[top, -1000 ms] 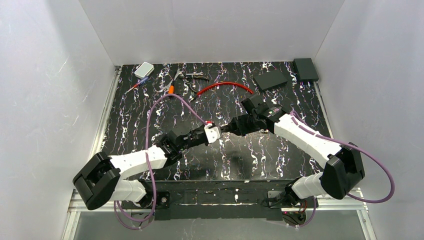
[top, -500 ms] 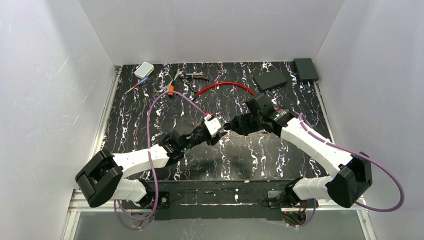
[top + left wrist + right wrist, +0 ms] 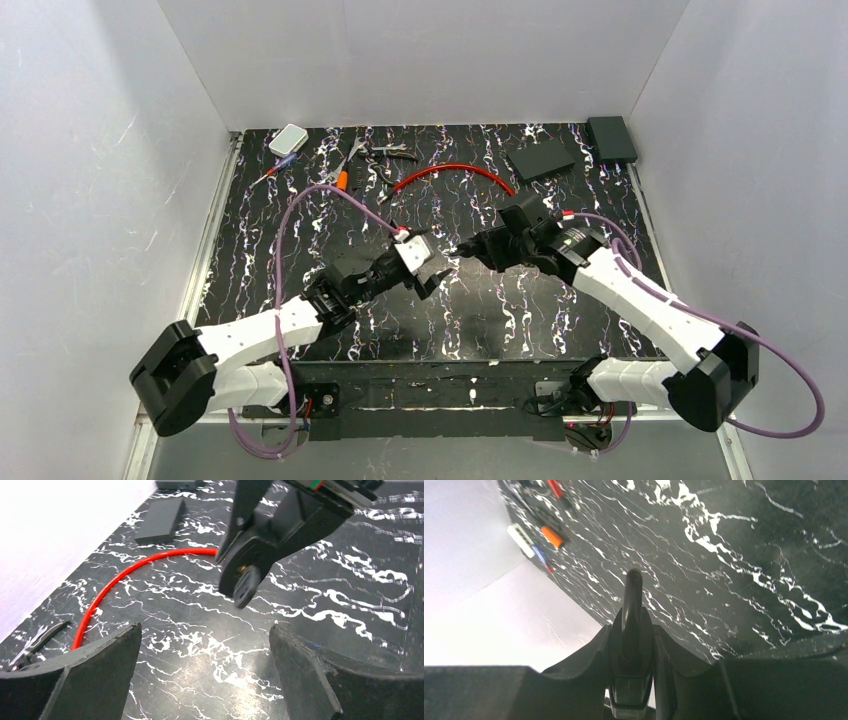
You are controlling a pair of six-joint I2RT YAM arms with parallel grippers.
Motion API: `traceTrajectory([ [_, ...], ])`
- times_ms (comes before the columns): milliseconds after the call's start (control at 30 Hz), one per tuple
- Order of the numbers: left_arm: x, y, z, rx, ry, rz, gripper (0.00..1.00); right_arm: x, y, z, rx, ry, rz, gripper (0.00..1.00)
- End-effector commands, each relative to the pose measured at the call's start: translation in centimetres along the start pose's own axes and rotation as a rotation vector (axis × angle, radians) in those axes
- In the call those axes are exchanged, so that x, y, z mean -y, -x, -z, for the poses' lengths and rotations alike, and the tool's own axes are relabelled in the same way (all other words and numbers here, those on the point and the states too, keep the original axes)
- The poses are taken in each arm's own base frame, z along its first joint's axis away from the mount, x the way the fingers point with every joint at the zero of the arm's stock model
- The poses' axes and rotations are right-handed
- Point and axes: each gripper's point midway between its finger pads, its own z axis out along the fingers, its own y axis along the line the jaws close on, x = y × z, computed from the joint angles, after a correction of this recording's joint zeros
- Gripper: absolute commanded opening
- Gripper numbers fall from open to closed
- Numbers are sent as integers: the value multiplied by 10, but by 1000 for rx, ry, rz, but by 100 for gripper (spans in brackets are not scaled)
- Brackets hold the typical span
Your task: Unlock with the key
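Right gripper (image 3: 468, 248) is clamped tight on a dark flat piece (image 3: 632, 605) that sticks out past its fingertips, held in the air over the middle of the marbled table (image 3: 500, 310). The left wrist view shows a brass glint on it. My guess is that it's the key, or a key seated in a small lock body; I can't tell which.

Left gripper (image 3: 434, 278) is spread wide with nothing in it. Its fingers (image 3: 95, 670) point at the right gripper's tip, near but apart. I don't see a separate lock in any view. The red cable (image 3: 450, 172) and the tools lie well back, out of the way.

Looks like the step in hand is a two-arm hand-up for the turn. To do it well:
- centre the left's open jaws on the free end before closing, square to the flat faces
- close firmly; a slipping grip wastes the turn
- twist about the key's own axis, wrist roll only, no sweep
- the other arm just braces against the torque
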Motion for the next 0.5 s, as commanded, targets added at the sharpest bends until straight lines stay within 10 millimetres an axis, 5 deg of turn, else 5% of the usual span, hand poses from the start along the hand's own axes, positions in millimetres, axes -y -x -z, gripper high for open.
traceTrajectory([
  [0, -27, 17, 14, -9, 148, 80, 98, -38, 31, 32, 158, 201, 19, 1],
  [200, -13, 48, 16, 47, 22, 409, 98, -56, 52, 50, 274, 357, 82, 1],
  [467, -2, 52, 2, 20, -117, 591, 98, -66, 37, 51, 224, 394, 203, 1],
])
